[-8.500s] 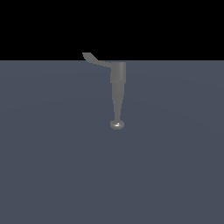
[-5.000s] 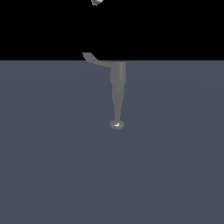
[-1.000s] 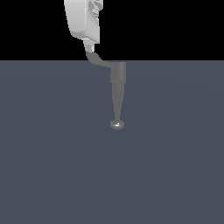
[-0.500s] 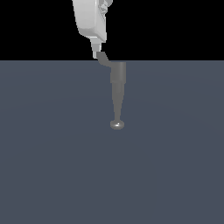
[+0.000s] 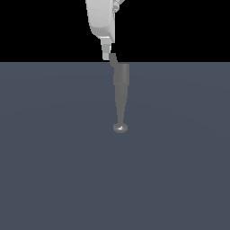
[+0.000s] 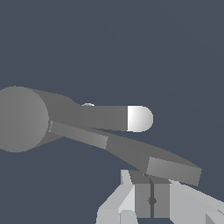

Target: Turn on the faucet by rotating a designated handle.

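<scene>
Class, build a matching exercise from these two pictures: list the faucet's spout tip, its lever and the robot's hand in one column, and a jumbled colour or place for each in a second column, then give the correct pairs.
Column one:
1. spout tip
2. lever
3. hand

Column two:
A. white, coming down from the top of the exterior view
B. shiny and rounded, at the faucet's near end in the exterior view
C. flat matte grey, running from the faucet body toward the hand

Pairs: 1-B, 2-C, 3-A
</scene>
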{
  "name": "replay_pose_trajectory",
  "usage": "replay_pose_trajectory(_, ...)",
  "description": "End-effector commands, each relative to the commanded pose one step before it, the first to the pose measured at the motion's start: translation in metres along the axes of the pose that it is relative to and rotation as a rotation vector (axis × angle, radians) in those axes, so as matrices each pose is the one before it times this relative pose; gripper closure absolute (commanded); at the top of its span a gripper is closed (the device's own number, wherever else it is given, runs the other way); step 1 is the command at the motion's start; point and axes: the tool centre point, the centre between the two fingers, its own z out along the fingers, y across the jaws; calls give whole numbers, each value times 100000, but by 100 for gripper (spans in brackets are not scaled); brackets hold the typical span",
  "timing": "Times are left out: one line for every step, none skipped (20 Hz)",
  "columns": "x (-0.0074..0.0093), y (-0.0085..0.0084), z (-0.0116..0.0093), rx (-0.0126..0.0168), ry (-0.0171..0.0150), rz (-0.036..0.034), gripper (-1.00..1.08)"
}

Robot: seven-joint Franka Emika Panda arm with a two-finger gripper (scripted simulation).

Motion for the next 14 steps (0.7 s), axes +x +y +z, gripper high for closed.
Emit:
replay_pose_trajectory(2295,37,108,-263,101,1492,108)
replay_pose_trajectory(658,20,25,-72,12,65,108)
replay_pose_trajectory(630,43,-12,0,0,0,108)
replay_pose_trajectory(677,6,46,-113,20,103,108)
replay_pose_trajectory(661,19,25,-71,13,65,108)
replay_pose_trajectory(661,18,24,-71,14,65,108)
replay_pose_trajectory(661,17,24,-71,14,65,108)
replay_pose_trajectory(652,22,14,-50,10,46,108)
replay_pose_trajectory(659,15,24,-71,15,65,108)
replay_pose_trajectory(658,13,24,-71,15,65,108)
replay_pose_trajectory(542,23,-9,0,0,0,108)
replay_pose_trajectory(0,0,0,0,0,0,108)
replay_pose_trajectory(-2557,-251,-308,775,-186,-3690,108)
replay_pose_trajectory(366,-267,16,-36,12,165,108)
